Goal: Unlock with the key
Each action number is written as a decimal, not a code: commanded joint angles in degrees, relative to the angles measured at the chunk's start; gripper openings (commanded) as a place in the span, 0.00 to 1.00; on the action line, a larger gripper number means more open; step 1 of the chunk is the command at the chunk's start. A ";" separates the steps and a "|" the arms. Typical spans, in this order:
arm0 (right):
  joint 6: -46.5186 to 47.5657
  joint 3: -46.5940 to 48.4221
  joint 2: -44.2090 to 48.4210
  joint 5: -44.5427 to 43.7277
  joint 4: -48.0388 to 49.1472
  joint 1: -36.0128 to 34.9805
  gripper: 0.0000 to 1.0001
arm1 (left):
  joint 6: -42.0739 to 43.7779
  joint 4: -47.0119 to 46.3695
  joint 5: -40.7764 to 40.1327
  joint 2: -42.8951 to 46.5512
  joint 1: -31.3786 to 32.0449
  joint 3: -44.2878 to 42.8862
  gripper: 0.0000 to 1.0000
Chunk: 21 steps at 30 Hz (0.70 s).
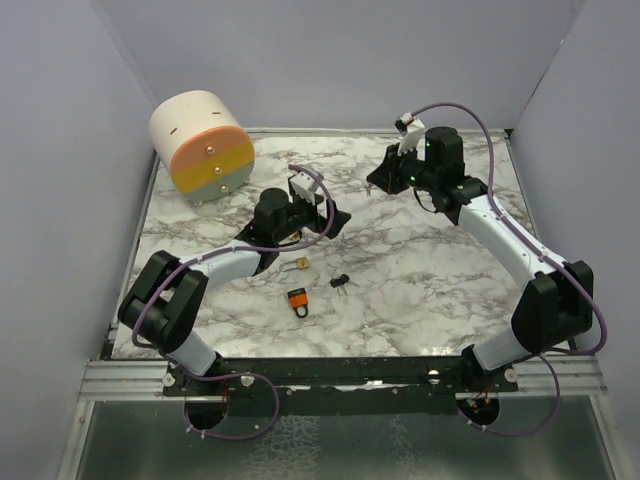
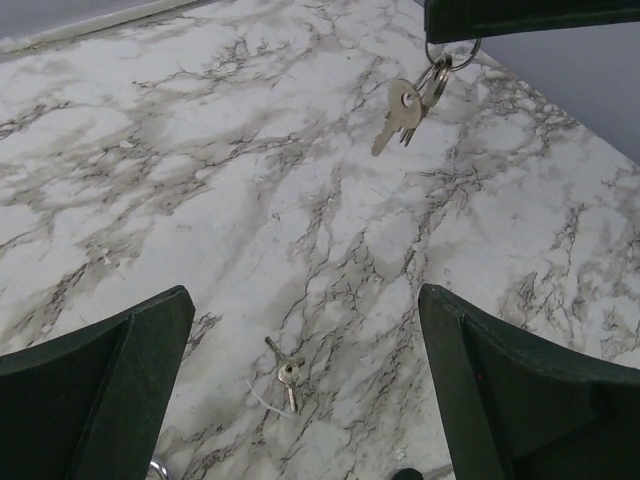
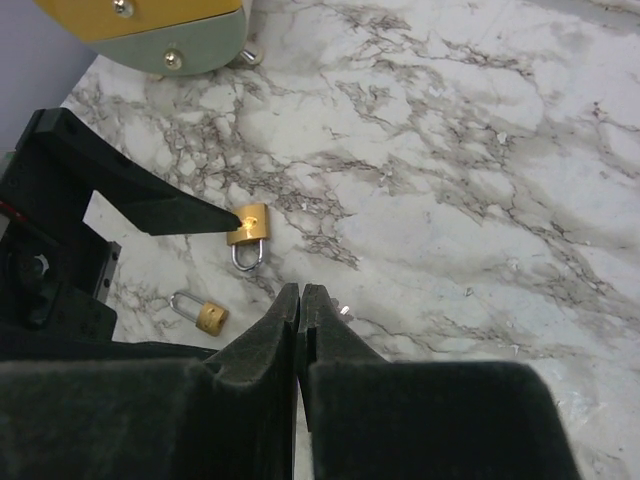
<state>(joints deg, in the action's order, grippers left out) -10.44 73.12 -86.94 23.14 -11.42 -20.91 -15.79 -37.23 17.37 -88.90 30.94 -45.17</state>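
My right gripper (image 1: 373, 187) is shut on a key ring with brass keys (image 2: 402, 112), which hang from it above the marble table; only a shiny bit shows past the closed jaws in the right wrist view (image 3: 301, 295). My left gripper (image 1: 330, 207) is open and empty, its fingers (image 2: 95, 390) wide apart, facing the hanging keys. A brass padlock (image 3: 248, 225) lies at the tip of the left finger. A second brass padlock (image 3: 205, 315) lies nearer the arm bases (image 1: 300, 265). An orange padlock (image 1: 297, 301) lies further forward.
A small pair of keys (image 2: 285, 370) lies on the table (image 1: 440, 270) between the left fingers. Black-headed keys (image 1: 342, 281) lie near the orange padlock. A cream drum with an orange, yellow and green face (image 1: 200, 145) stands at the back left. Walls close in the sides.
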 commanded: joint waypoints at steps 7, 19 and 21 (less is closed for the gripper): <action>-6.52 2.40 2.15 5.15 -2.78 -0.10 0.01 | 11.72 -5.71 -4.44 -6.25 5.94 -5.50 0.99; -8.33 3.13 3.30 6.62 -4.59 -0.06 0.01 | 13.64 -15.86 -8.55 -9.77 8.00 -4.15 0.72; -8.27 3.77 2.93 7.03 -5.15 -0.10 0.01 | 13.76 -17.51 -8.49 -9.99 8.00 -3.70 0.68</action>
<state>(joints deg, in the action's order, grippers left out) -17.89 74.04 -85.47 27.94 -14.76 -20.93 -2.85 -48.25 10.41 -97.86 38.76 -49.47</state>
